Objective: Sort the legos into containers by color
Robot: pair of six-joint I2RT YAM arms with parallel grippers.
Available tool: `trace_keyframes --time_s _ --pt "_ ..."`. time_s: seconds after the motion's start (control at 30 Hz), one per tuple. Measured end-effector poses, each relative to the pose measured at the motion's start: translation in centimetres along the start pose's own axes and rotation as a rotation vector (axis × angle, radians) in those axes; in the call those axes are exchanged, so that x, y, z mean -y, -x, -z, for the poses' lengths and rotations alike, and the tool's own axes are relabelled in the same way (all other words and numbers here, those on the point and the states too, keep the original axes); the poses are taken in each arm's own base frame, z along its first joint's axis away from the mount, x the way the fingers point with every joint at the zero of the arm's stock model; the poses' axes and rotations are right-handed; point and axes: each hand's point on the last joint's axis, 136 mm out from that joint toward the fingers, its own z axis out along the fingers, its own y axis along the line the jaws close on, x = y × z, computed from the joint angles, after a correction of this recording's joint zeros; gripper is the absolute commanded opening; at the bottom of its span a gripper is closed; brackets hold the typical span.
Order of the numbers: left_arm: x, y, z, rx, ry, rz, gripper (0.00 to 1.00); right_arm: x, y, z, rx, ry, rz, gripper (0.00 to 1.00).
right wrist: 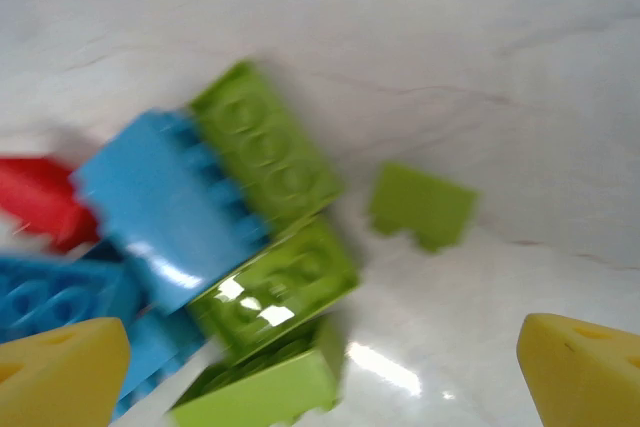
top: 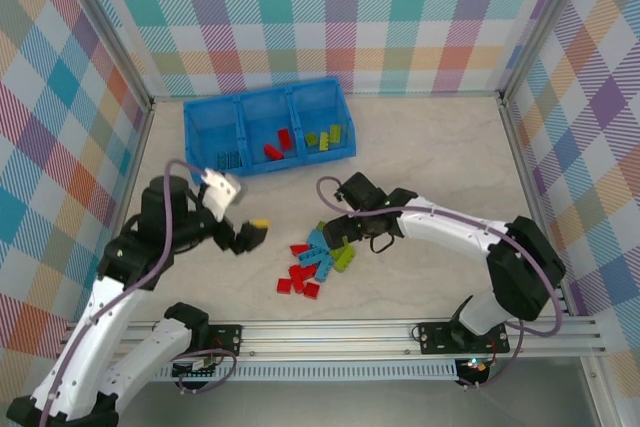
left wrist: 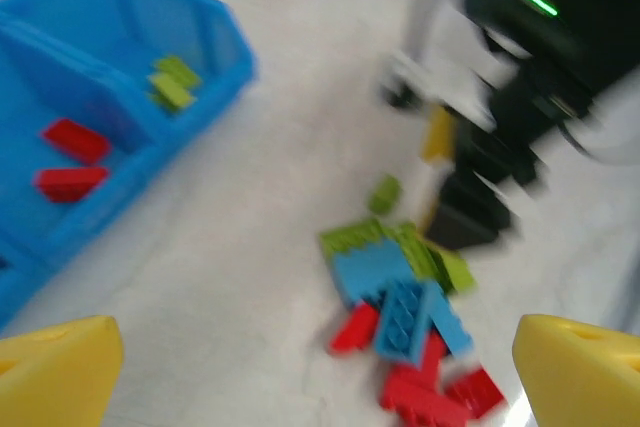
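The left gripper [top: 250, 236] hangs above the table [top: 430, 147], jaws spread wide with nothing between them. Beyond it, slightly to its right, sits the blue tray [top: 192, 137]; its 3 compartments hold light blue bricks [top: 230, 158], red bricks [top: 278, 145] and lime green bricks [top: 325, 137] in turn. The loose pile of legos [top: 312, 265] lies just right of it. The right gripper [top: 338, 234] is low at the pile's far edge, jaws wide apart and empty, with 1 lone green brick [right wrist: 420, 205] just ahead.

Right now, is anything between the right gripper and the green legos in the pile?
Nothing visible. The right gripper is open, and the lime green legos lie straight ahead of it, beside light blue ones.
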Motion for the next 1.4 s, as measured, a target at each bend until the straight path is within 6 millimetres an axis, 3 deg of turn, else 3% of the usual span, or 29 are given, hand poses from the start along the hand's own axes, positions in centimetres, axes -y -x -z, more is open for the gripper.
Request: trace_keyframes --time_s 0.07,0.17,0.37,0.57,0.77,0.87,1.0,1.13,1.27,1.4 --pt "1.4 -0.7 -0.1 0.003 -0.070 -0.056 1.00 1.2 0.4 -0.9 -0.009 -0.033 -0.036 0.97" --pt "3.1 -1.4 -0.5 -0.008 -0.184 -0.147 1.00 1.4 0.7 -2.4 -0.035 -0.043 -0.057 0.87" --pt "5.5 -3.1 -1.1 -0.024 -0.361 -0.261 1.00 1.4 1.0 -4.9 -0.067 -0.047 -0.087 0.51" --pt "6.2 -3.7 -1.4 -0.015 -0.416 -0.308 1.00 2.0 1.1 -4.9 -0.067 -0.061 -0.100 0.34" --pt "6.5 -4.1 -1.6 -0.010 -0.444 -0.328 1.00 2.4 2.6 -2.6 -0.018 -0.081 -0.084 0.34" --pt "6.5 -4.2 -1.6 -0.009 -0.447 -0.331 1.00 1.9 5.9 0.0 0.078 -0.068 -0.061 0.34" --pt "6.4 -4.5 -2.1 -0.005 -0.442 -0.336 1.00 1.0 12.2 4.1 0.266 -0.055 -0.017 0.33" --pt "5.9 -4.4 -2.5 0.028 -0.407 -0.351 1.00 1.4 18.5 6.6 0.450 -0.060 -0.003 0.33" --pt "5.3 -4.3 -2.7 0.062 -0.358 -0.356 1.00 2.7 23.7 5.2 0.544 -0.083 -0.010 0.33" --pt "4.7 -4.1 -3.1 0.071 -0.318 -0.346 1.00 3.9 26.5 0.4 0.525 -0.107 -0.019 0.36"
